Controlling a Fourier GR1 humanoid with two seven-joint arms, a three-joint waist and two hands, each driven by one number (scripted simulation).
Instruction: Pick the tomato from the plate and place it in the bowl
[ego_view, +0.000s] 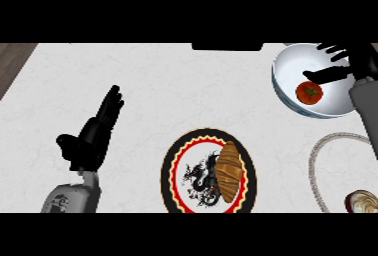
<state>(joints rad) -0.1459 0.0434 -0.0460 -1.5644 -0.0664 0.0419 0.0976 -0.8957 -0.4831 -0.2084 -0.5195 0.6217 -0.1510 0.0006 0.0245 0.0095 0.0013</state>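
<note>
1. You find the tomato (310, 92) already lying inside the bowl (289, 67), low on its lower-left wall, stem side turned up toward you. It no longer sits on the plate (179, 165).

2. Your right hand (353, 62) hangs over the bowl's upper-right rim, fingers spread and straight, thumb reaching down-left toward the tomato. It is open and holds nothing; the thumb tip ends just above the tomato, and you cannot tell whether they touch.

3. The relation that matters now: the tomato lies down and to the left of the right hand, within the bowl's wall. The right forearm runs down the bowl's right side. Judging from this, the placing looks done, and what remains is to lift that hand up and away to the right without brushing the tomato or the rim.

4. Your left hand (94, 132) rests open over the desk (184, 85) at the view's left, fingers straight and pointing up and right, well apart from the bowl and the plate. It is the hand farther from the bowl and has no part in this.

5. The plate carries only a croissant (229, 171), long axis running up and down, on its right half.

6. A pale looped cord (319, 165) and a shell-like item lie near the right edge, below the bowl.
</note>
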